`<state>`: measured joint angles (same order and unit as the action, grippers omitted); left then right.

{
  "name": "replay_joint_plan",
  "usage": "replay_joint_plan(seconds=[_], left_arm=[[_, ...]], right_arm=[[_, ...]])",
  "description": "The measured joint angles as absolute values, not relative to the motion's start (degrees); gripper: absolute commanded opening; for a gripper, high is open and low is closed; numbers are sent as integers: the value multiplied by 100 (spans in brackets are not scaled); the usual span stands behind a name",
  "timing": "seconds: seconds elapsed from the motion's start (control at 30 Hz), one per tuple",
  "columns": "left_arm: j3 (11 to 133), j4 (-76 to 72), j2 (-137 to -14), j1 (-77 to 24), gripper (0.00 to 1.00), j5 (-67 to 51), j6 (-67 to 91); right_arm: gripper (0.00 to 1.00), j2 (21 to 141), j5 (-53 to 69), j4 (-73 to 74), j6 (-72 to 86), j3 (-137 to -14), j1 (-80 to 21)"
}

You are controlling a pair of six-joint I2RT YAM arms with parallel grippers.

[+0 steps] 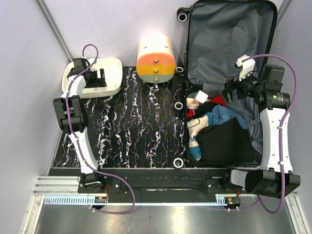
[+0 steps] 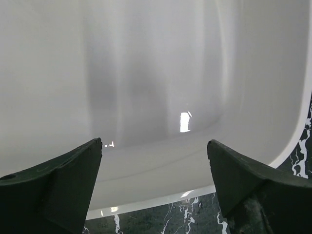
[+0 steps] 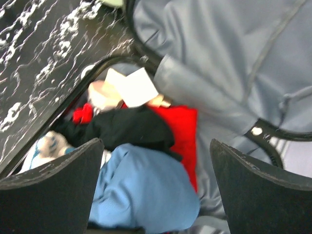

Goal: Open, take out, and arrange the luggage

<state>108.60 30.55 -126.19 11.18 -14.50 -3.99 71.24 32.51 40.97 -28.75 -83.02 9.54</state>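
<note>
The luggage (image 1: 224,34) lies open at the right, its grey-lined lid (image 3: 219,53) flat at the back. Its near half holds clothes: a black garment (image 1: 226,144), a blue one (image 1: 225,115) (image 3: 146,190), a red one (image 1: 219,101) (image 3: 183,131) and a small white box (image 3: 130,87). My right gripper (image 1: 229,90) (image 3: 153,195) hovers open and empty over the clothes near the hinge. My left gripper (image 1: 100,78) (image 2: 153,185) is open and empty inside the white tray (image 1: 114,73) (image 2: 146,73) at the far left.
A cream-and-orange cylindrical box (image 1: 156,58) stands between the tray and the luggage. The black marbled mat (image 1: 136,126) covers the table's middle. The luggage's wheels (image 1: 179,163) line its left side. Purple walls enclose the back and sides.
</note>
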Motion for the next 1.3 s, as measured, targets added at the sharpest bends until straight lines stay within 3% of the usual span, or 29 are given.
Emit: replay_joint_plan(seconds=[0.17,0.37,0.63,0.77,1.1,1.3], left_arm=[[10593,3087,-12578,1083,82,-1404,-438],[8954,3068,-11705,1066,74,-1406,-270],[6615,3444,-10001,764,73,-1608,438],[6038,3413,-9360,185,74,-1776,655],[5682,3284,-8606,-1188,80,-2412,993],[5682,3162,-8600,-1361,81,-2808,1352]], right_arm=[[100,7168,3417,5660,-3457,-8700,954],[100,7428,3520,7043,-4108,-9330,954],[100,7441,3522,7590,-4661,-9334,952],[100,7262,3509,7629,-4947,-9120,952],[100,6919,3081,7658,-5435,-8320,952],[100,6829,3240,7658,-6178,-8248,950]])
